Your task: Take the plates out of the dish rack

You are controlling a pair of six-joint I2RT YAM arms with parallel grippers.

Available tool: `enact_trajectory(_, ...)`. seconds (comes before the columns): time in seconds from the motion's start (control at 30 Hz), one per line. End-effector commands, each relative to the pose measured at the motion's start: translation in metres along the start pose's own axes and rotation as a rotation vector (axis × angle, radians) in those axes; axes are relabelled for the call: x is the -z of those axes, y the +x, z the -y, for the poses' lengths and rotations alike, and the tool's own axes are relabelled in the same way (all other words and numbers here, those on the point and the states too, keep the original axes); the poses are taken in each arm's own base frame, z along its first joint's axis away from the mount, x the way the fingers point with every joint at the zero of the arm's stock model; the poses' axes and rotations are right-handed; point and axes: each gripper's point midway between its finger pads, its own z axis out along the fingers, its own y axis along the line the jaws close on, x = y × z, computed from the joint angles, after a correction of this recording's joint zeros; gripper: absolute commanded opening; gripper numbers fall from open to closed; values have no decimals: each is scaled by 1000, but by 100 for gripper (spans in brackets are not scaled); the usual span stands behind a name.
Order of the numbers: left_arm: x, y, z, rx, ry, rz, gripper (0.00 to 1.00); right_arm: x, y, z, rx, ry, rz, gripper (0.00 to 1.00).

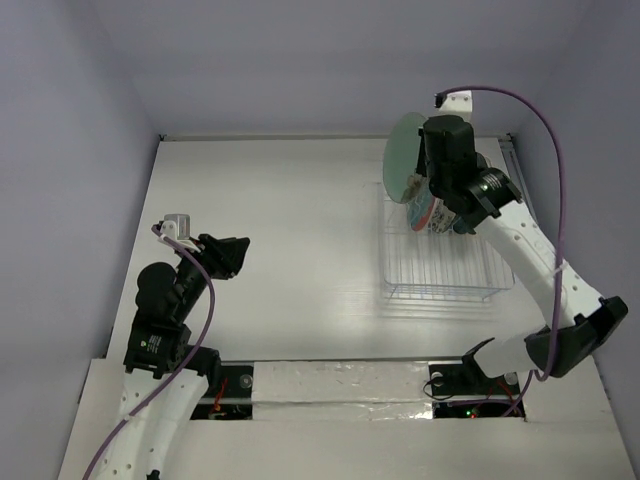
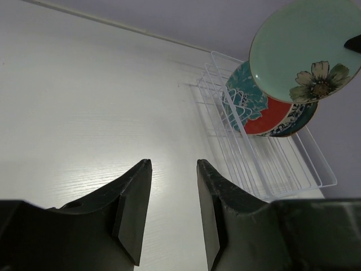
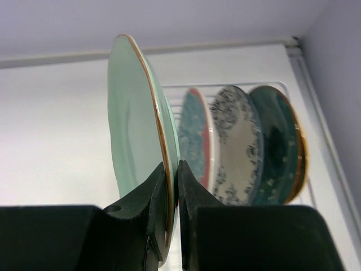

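Note:
My right gripper (image 3: 172, 169) is shut on the rim of the pale mint green plate (image 3: 135, 113), held upright above the far left end of the dish rack (image 1: 445, 265); it also shows in the top view (image 1: 404, 155) and in the left wrist view (image 2: 302, 48). In the rack stand the red plate with teal flower (image 3: 197, 132), the white plate with blue floral pattern (image 3: 234, 147) and the dark teal-blue plate (image 3: 282, 147). The tan-yellow plate is partly hidden behind the dark teal-blue plate. My left gripper (image 2: 174, 164) is open and empty, above the table at the left (image 1: 225, 255).
The white table (image 1: 290, 230) is walled at the back and sides. The rack sits at the right, near the right wall. A raised foil-covered ledge (image 1: 340, 385) runs along the near edge between the arm bases.

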Motion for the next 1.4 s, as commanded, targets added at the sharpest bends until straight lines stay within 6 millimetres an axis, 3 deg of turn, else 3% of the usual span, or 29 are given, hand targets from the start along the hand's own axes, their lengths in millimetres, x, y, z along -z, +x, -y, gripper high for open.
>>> enact_trajectory(0.0, 2, -16, 13, -9, 45, 50, 35, 25, -42, -48, -162, -228, 137, 0)
enact_trajectory(0.1, 2, -16, 13, -9, 45, 50, 35, 34, -38, -102, -266, -437, 138, 0)
enact_trajectory(0.13, 2, -16, 13, -9, 45, 50, 35, 31, -23, -127, -266, -518, 95, 0)
enact_trajectory(0.17, 3, -16, 13, -11, 44, 54, 36, 38, -22, -152, -317, -601, 87, 0)
enact_trajectory(0.2, 3, -16, 13, -11, 44, 54, 36, 35, -17, -164, -337, -612, 74, 0)
enact_trajectory(0.23, 3, -16, 13, -9, 44, 54, 36, 28, -2, -187, -340, -658, 25, 0)
enact_trajectory(0.3, 4, -17, 14, -11, 46, 60, 36, 29, 3, -218, -413, -746, -10, 0)
enact_trajectory(0.37, 4, -17, 13, -8, 43, 58, 36, 18, 22, -245, -458, -769, -67, 0)
enact_trajectory(0.4, 5, -18, 13, -11, 44, 63, 36, 19, 20, -257, -485, -798, -58, 0)
enact_trajectory(0.5, 5, -19, 13, -10, 43, 67, 36, -1, 49, -281, -537, -795, -130, 0)
enact_trajectory(0.57, 5, -19, 13, -10, 42, 68, 37, -11, 65, -288, -565, -783, -164, 0)
enact_trajectory(0.6, 5, -19, 13, -10, 43, 67, 37, -20, 83, -291, -564, -762, -191, 0)
enact_trajectory(0.73, 6, -19, 13, -12, 40, 71, 37, -40, 119, -286, -579, -676, -218, 0)
enact_trajectory(1.03, 6, -20, 13, -9, 38, 74, 37, -70, 167, -261, -546, -494, -244, 0)
enact_trajectory(1.23, 6, -20, 14, -11, 43, 74, 37, -86, 204, -247, -498, -404, -290, 24)
enact_trajectory(1.3, 6, -20, 14, -11, 45, 74, 37, -86, 213, -245, -481, -397, -309, 27)
enact_trajectory(1.33, 6, -20, 14, -11, 45, 73, 37, -85, 216, -244, -474, -397, -319, 36)
enact_trajectory(1.37, 6, -20, 14, -11, 44, 75, 37, -84, 219, -244, -467, -397, -328, 39)
